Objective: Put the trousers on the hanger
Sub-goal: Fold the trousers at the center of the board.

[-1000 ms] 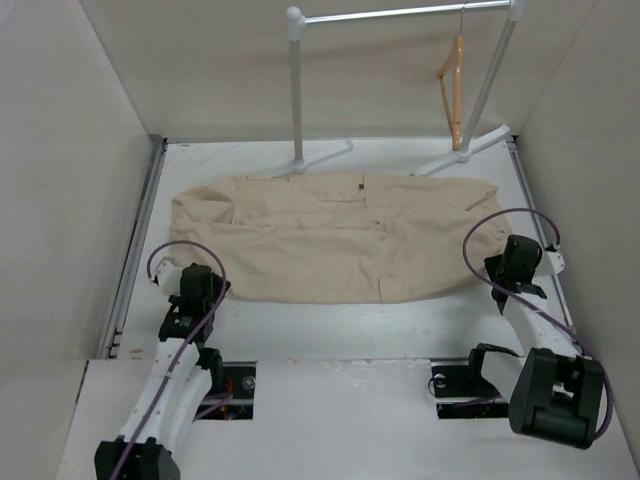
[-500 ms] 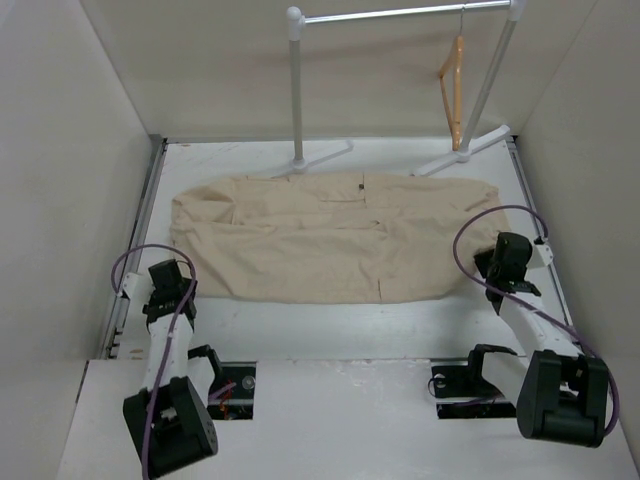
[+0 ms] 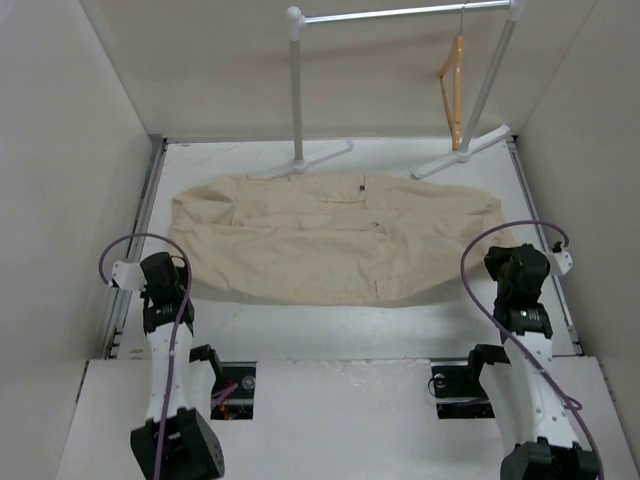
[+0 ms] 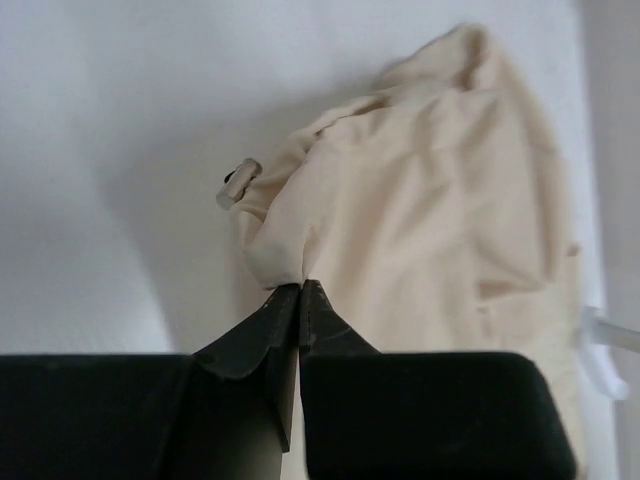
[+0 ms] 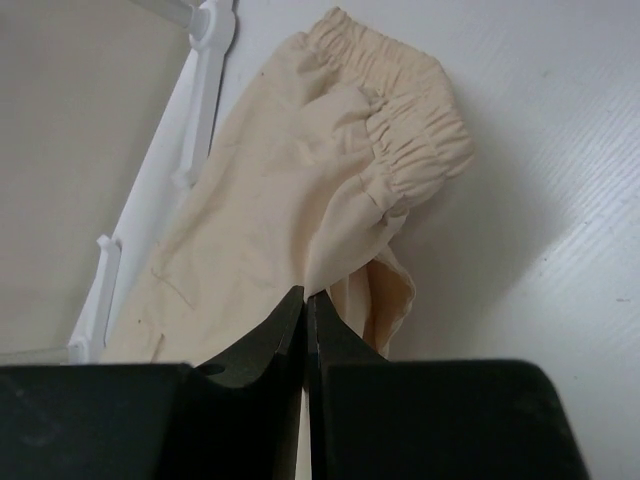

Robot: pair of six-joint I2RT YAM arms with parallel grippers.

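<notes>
The beige trousers [image 3: 330, 240] lie spread out across the middle of the table. At their left end my left gripper [image 3: 172, 268] is shut on a corner of the cloth; in the left wrist view the trousers [image 4: 430, 200] run straight into the closed left gripper [image 4: 300, 286]. My right gripper [image 3: 503, 255] is shut on the right end, and in the right wrist view the right gripper [image 5: 306, 294] pinches a fold of the trousers [image 5: 280, 180] just below a gathered elastic edge. The orange-tan hanger [image 3: 452, 90] hangs from the rack bar at the back right, apart from both grippers.
The white-and-silver garment rack [image 3: 296, 90] stands at the back, its feet [image 3: 330, 155] on the table just behind the trousers. One rack foot [image 5: 205, 60] shows near the right gripper. Walls close in the table on the left, right and back.
My left gripper moved left along the trousers' near edge and its jaws went from part open to shut on the cloth. The right arm shifted slightly, tugging the right end.
</notes>
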